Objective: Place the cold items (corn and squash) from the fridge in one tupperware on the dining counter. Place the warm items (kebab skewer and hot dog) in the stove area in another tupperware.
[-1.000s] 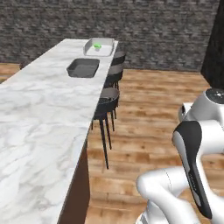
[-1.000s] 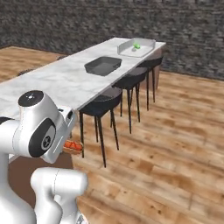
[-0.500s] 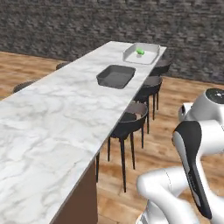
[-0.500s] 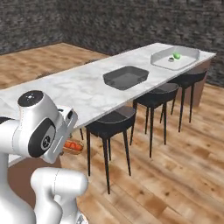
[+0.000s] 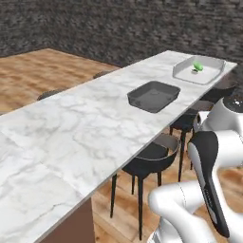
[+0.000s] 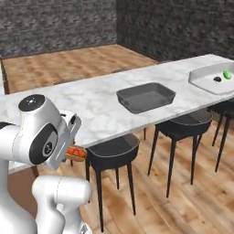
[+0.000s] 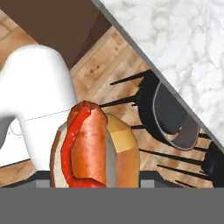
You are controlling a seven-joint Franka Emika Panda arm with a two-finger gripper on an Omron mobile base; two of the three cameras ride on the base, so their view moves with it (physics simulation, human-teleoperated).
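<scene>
The pincer (image 6: 73, 153) is clenched on the red-orange sausage in its tan bun (image 7: 89, 148) — carried low, with the dark grey rectangular tub (image 6: 145, 96) on the marbled tabletop (image 6: 98, 103) ahead — presumably for dropping it there.

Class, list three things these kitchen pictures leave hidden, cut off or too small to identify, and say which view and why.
1. Jaws: in the hand view the grey band along the bottom covers most of them, so the grip itself is unseen.
2. Hot dog: in the right base view only an end shows, behind the arm.
3. White tupperware: the green item and the dark speck beside it are too small to identify.
</scene>
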